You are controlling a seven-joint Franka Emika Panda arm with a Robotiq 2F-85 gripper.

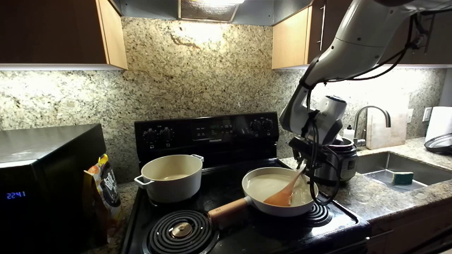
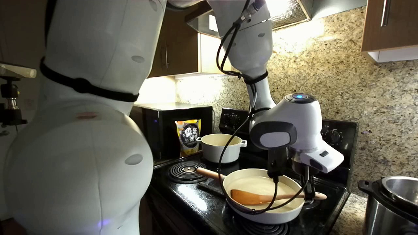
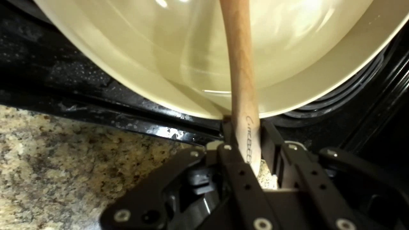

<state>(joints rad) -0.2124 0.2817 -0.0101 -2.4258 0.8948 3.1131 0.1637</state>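
Observation:
My gripper (image 3: 244, 129) is shut on the handle of a wooden spatula (image 3: 240, 54), its two black fingers pressed against either side near the handle's end. In both exterior views the spatula (image 1: 282, 195) slopes down over the rim of a cream frying pan (image 1: 279, 211), its broad orange-brown blade resting low inside. The pan (image 2: 277, 216) sits on the stove with its wooden handle (image 1: 227, 207) pointing away from the gripper. Its inner surface looks glossy and pale, perhaps with liquid in it. A robot cable hangs across the pan in an exterior view.
A white two-handled pot (image 1: 173, 188) stands at the back of the black stove, near a bare coil burner (image 1: 182, 229). A microwave (image 1: 53, 148) and a snack bag (image 2: 189, 137) are beyond. A steel cooker (image 1: 344, 164) and a sink with a sponge (image 1: 402, 178) lie opposite.

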